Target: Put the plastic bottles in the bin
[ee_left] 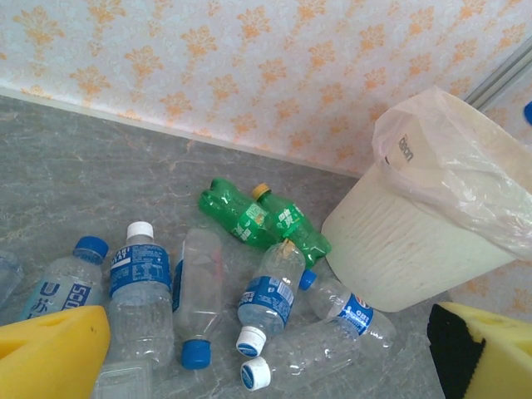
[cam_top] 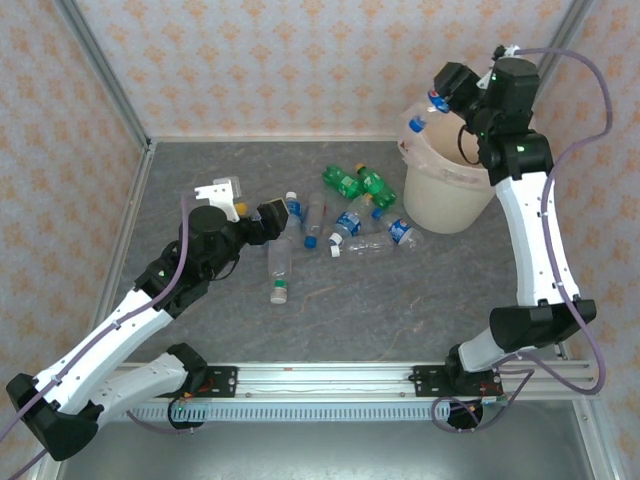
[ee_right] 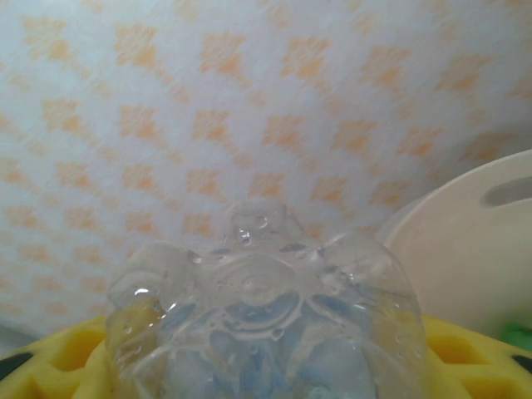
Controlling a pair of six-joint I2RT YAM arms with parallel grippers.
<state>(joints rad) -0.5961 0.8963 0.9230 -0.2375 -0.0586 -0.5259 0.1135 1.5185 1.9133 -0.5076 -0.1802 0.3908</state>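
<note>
your right fingers [ee_right: 50, 370] grip a clear bottle [ee_right: 266, 316], held up over the rim of the bin [cam_top: 445, 200] at the back right of the counter [cam_top: 400, 300]. your left fingers [ee_left: 50, 353] are spread wide apart, high over the other bottles [cam_top: 345, 225] lying loose just beside the bin.
</note>
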